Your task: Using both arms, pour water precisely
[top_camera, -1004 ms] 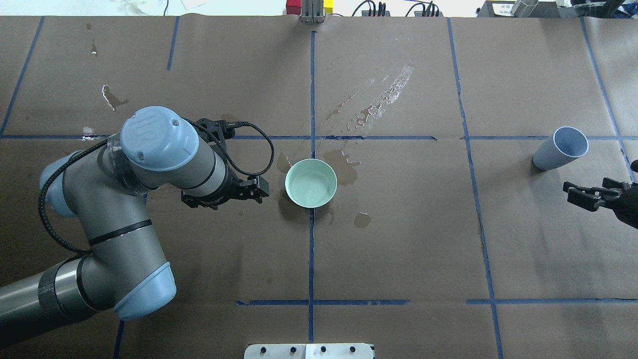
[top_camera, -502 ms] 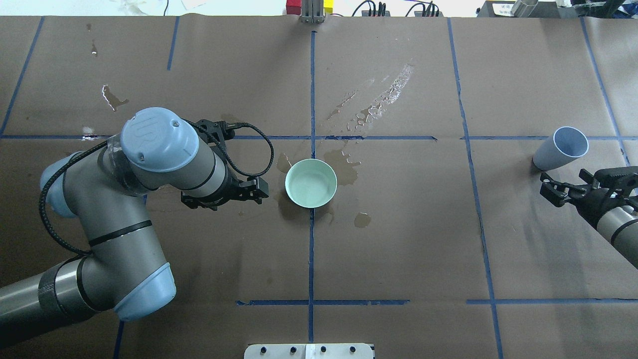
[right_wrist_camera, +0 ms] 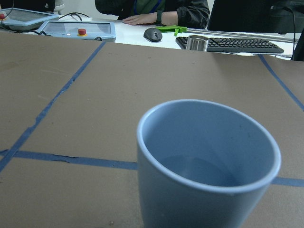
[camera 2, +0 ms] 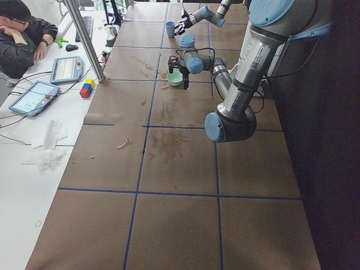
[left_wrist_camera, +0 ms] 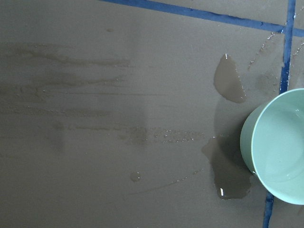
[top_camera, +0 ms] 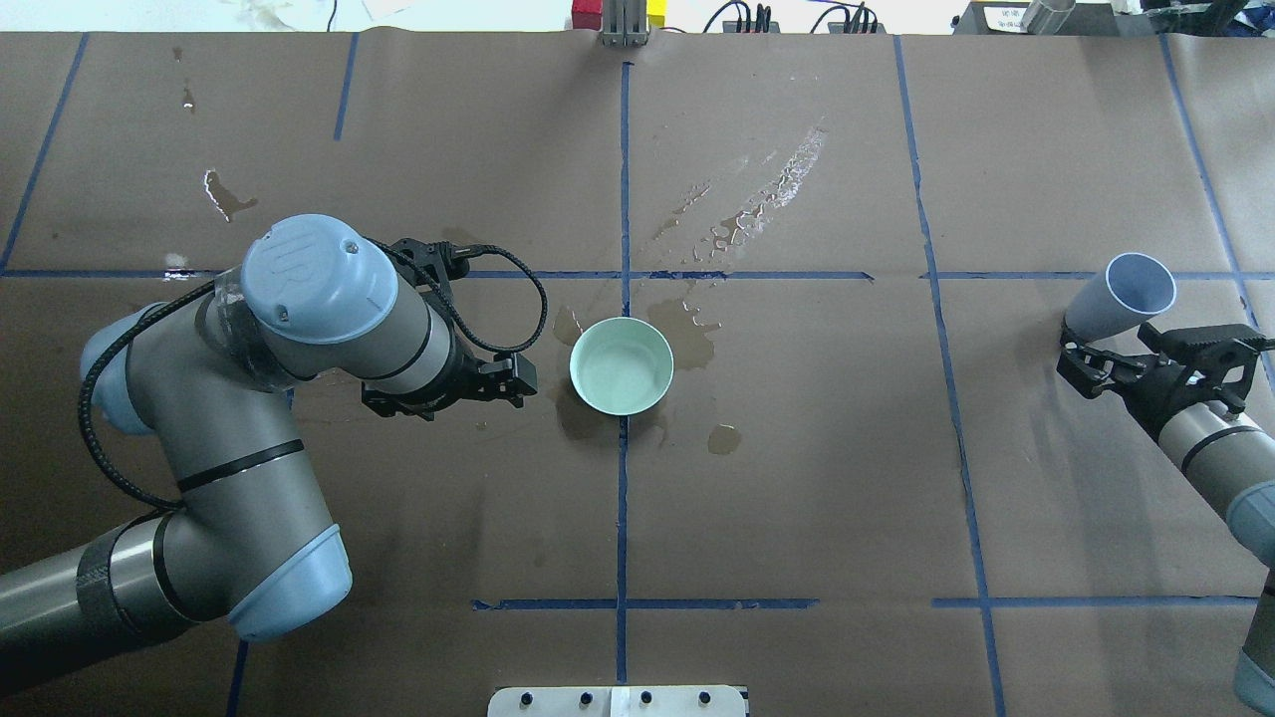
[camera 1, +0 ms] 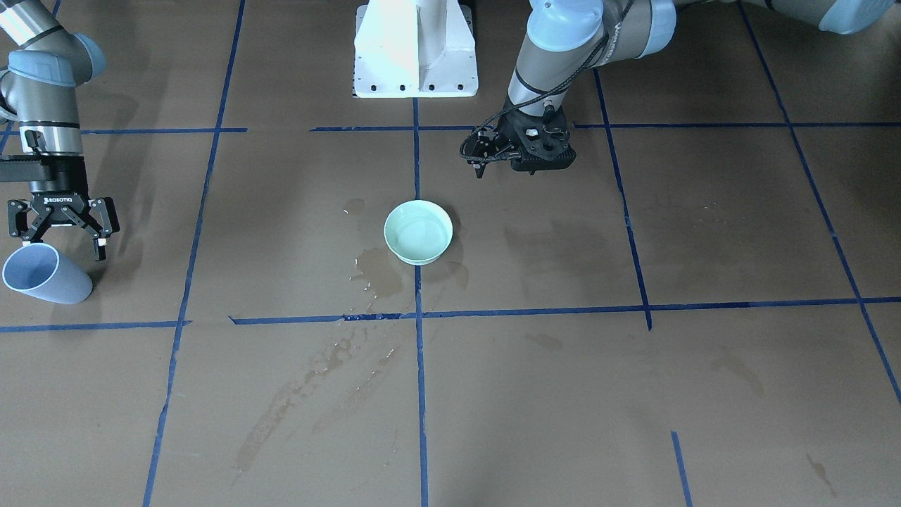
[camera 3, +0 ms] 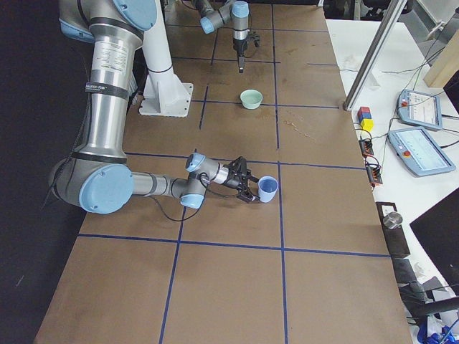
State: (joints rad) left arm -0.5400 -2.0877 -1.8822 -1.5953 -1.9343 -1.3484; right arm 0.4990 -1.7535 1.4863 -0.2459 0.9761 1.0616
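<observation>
A light-blue cup [top_camera: 1121, 299] stands at the table's right end, with a little clear water [right_wrist_camera: 199, 171] in its bottom. My right gripper [top_camera: 1106, 357] is open and empty, level with the cup on the robot's side, close to it but not around it. It also shows in the front view [camera 1: 62, 243] just behind the cup [camera 1: 43, 276]. A mint-green bowl [top_camera: 621, 365] sits at the table's middle with a thin glossy film of water [left_wrist_camera: 285, 152]. My left gripper [top_camera: 510, 378] hovers just left of the bowl, apart from it, and is open and empty.
Wet patches [top_camera: 687, 334] lie around the bowl and a streak of droplets [top_camera: 767, 194] runs beyond it. The white pedestal base [camera 1: 415, 49] stands in front of the bowl, at the near edge. An operator's desk with a keyboard [right_wrist_camera: 228, 43] and tablets borders the far edge.
My right gripper has come in from the table's right edge, leftward and toward the cup, still open. The left arm, bowl and cup have not moved.
</observation>
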